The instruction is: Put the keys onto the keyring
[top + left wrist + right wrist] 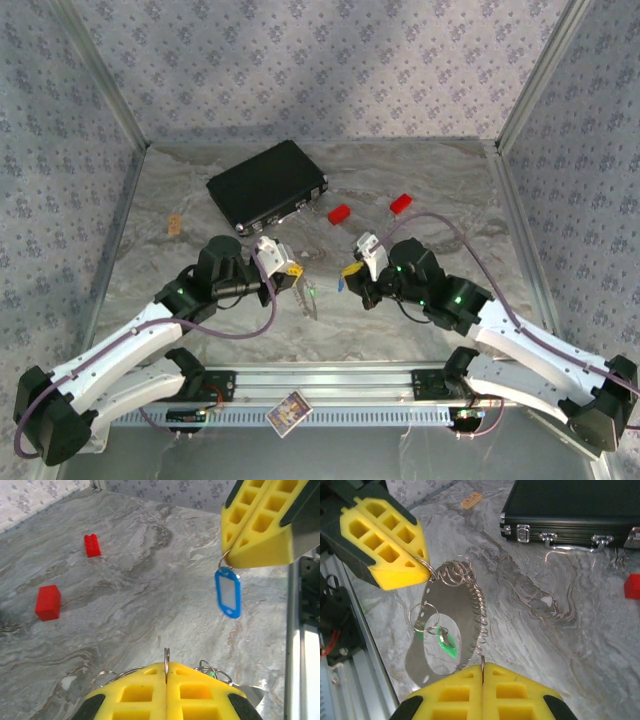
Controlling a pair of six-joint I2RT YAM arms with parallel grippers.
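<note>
Left gripper (418, 562), clamped on the keyring (451, 597) with the green key (447, 642) dangling, faces the right gripper (233, 549), pinching the blue key (228, 592), which hangs long-axis down at the keyring's 3 o'clock, near but apart

Black case (265, 182) closed, far side of marbled bench (330, 335); nearer red block (339, 213) just right, second red block (401, 203) beyond; tan chip (175, 224) left.

Grey marble veining covers the desk (400, 320); the walls (300, 60) are lilac with a small flower print. The case (266, 182) is black, both bricks (339, 213) red. The left hand (166, 672) and right hand (483, 672) are yellow. The blue key (228, 592) has a pale window; the green key (447, 642) is bright, the keyring (454, 575) silvery.
</note>
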